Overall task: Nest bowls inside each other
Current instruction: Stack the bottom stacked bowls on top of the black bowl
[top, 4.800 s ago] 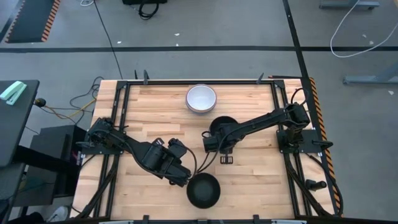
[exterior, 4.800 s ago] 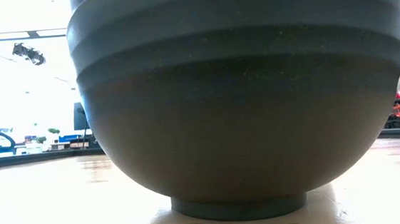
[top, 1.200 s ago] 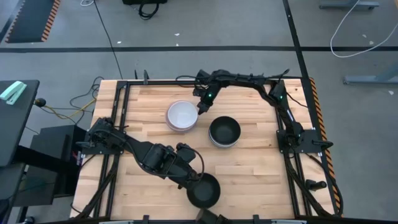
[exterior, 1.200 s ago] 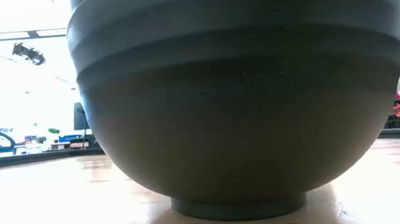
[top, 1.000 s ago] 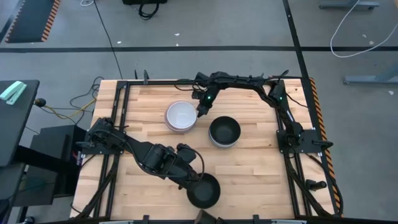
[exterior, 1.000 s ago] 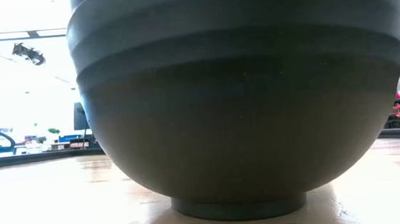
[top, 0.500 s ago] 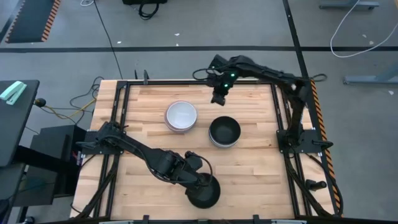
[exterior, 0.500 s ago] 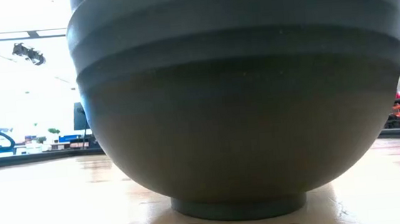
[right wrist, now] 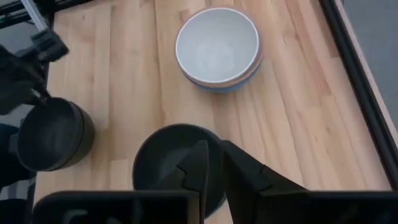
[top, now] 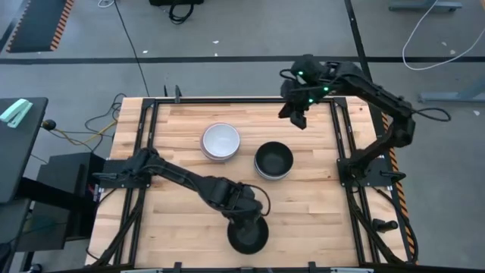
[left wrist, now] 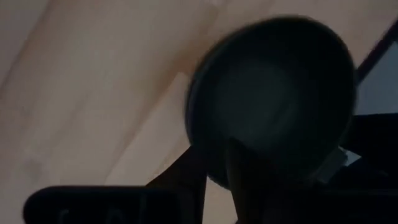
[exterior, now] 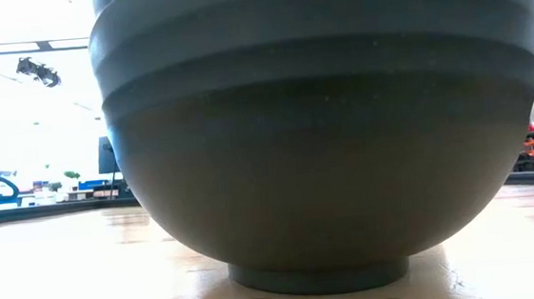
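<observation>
A black bowl (top: 248, 235) stands on its foot at the table's near edge and fills the low view (exterior: 323, 135). My left gripper (top: 246, 218) points down at its far rim, open, one finger inside the bowl (left wrist: 273, 106) and one outside. A white bowl (top: 221, 141) sits nested on blue and pinkish bowls (right wrist: 217, 46) in mid-table. To its right stands a dark bowl (top: 273, 160). My right gripper (top: 295, 117) hangs high over the far right of the table, slightly open (right wrist: 214, 168) and holding nothing. My left gripper comes at the black bowl's far rim (left wrist: 202, 146) from above, its fingers astride the wall. Whether either finger touches the rim, I cannot tell; the view is dark there.
Bare wooden tabletop (top: 174, 121) lies left of and beyond the white stack, and more to the right of the black bowl (top: 318, 220). Black frame rails (top: 337, 136) run along the table's sides.
My right gripper has left the right rim of the white stack, risen high and swung toward the table's far right corner. The white stack has moved left and nearer. My left gripper has come down and moved toward the right onto the black bowl's far rim.
</observation>
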Tool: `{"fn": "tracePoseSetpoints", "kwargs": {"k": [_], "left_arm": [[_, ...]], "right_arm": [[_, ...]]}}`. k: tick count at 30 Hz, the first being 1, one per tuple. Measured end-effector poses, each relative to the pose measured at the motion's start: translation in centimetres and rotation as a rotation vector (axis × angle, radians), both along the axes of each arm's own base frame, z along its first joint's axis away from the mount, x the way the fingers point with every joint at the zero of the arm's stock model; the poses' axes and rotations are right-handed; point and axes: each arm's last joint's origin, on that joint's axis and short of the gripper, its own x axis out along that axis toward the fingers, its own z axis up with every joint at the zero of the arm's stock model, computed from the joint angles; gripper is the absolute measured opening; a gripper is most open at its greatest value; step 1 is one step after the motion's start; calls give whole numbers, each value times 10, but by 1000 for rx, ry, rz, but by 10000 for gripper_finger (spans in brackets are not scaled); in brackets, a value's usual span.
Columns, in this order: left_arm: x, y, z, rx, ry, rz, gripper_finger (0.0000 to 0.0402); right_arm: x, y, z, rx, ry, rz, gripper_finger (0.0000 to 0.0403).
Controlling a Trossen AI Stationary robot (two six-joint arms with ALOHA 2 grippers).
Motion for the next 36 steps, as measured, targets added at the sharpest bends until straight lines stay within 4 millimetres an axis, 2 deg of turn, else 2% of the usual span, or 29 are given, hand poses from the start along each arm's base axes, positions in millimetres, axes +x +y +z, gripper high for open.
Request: {"fn": "tracePoseSetpoints", "kwargs": {"k": [5, 12, 16, 23, 30, 36], "left_arm": [[11, 11, -6, -29, -11, -19, 86], [20, 16, -22, -36, 23, -42, 103], [24, 14, -31, -50, 45, -52, 101], [24, 14, -32, -52, 49, -53, 102], [32, 12, -59, -67, 112, -81, 99], [33, 17, -56, -72, 103, -66, 98]], "right_arm": [[-12, 13, 7, -3, 17, 5, 66], [-14, 21, 8, -13, 37, 23, 71], [-13, 24, 8, -11, 38, 29, 71], [-13, 24, 8, -10, 37, 28, 72], [-13, 24, 8, -4, 38, 20, 72], [-13, 24, 8, -4, 37, 20, 72]]}}
